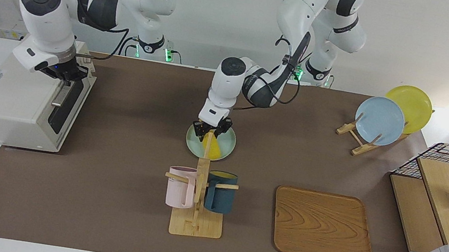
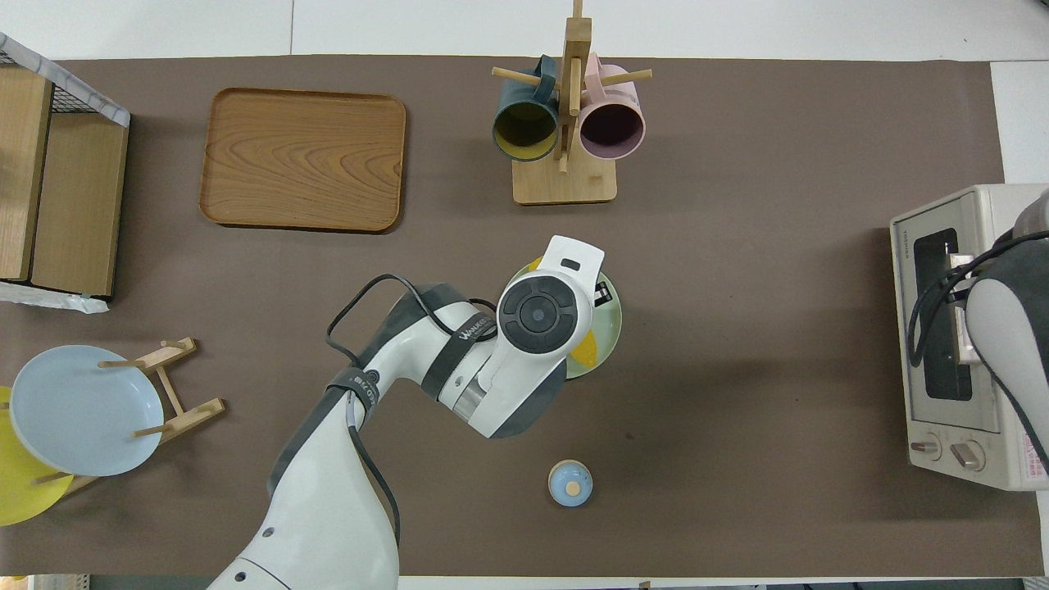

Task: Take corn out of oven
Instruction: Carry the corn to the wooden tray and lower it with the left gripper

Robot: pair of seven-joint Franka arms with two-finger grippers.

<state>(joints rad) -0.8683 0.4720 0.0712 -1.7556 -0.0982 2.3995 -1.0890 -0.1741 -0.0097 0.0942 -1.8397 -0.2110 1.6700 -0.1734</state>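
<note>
The corn (image 1: 214, 149) lies on a pale green plate (image 1: 228, 142) at the middle of the table, partly hidden by the mug rack's post. In the overhead view only its yellow ends show, on the plate (image 2: 610, 319) under the left hand. My left gripper (image 1: 210, 132) is low over the plate, fingers closed on the corn's middle. The off-white oven (image 1: 16, 106) stands at the right arm's end, its dark glass door (image 1: 63, 111) upright and closed. My right gripper (image 1: 66, 79) is at the door's top edge by the silver handle (image 1: 59, 96).
A wooden mug rack (image 1: 194, 225) with a pink mug (image 1: 180, 186) and a dark blue mug (image 1: 221, 191) stands just farther than the plate. A wooden tray (image 1: 321, 225), a stand with a blue plate (image 1: 380, 120) and a yellow plate (image 1: 412, 108), and a wire-and-wood basket (image 1: 443, 196) fill the left arm's end. A small blue round piece (image 2: 569, 482) lies nearer the robots.
</note>
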